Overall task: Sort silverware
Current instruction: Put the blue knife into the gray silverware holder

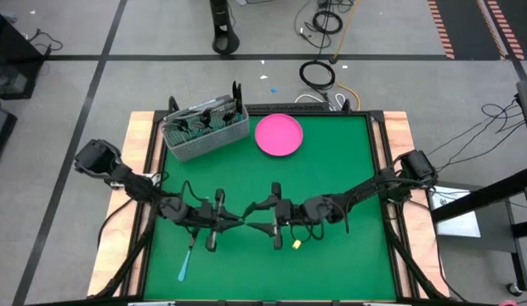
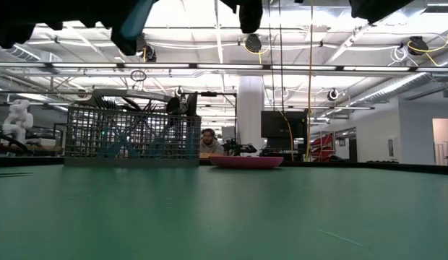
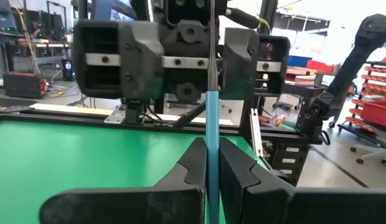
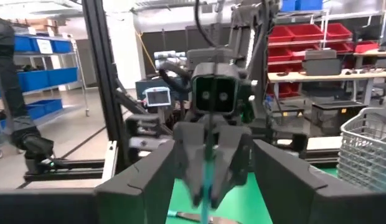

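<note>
Basket (image 1: 204,132) and plate (image 1: 278,135) close together

A green surface (image 1: 331,170) with pale wooden edges carries a grey wire basket (image 1: 204,136) near its far left corner. Just beside the basket lies a round pink plate (image 1: 279,135). On the grey floor beyond the surface sits a coiled black cable (image 1: 316,75). In the low view, a person (image 2: 207,141) sits far behind, between basket and plate.

No text, label, brand or number can be read anywhere.
</note>
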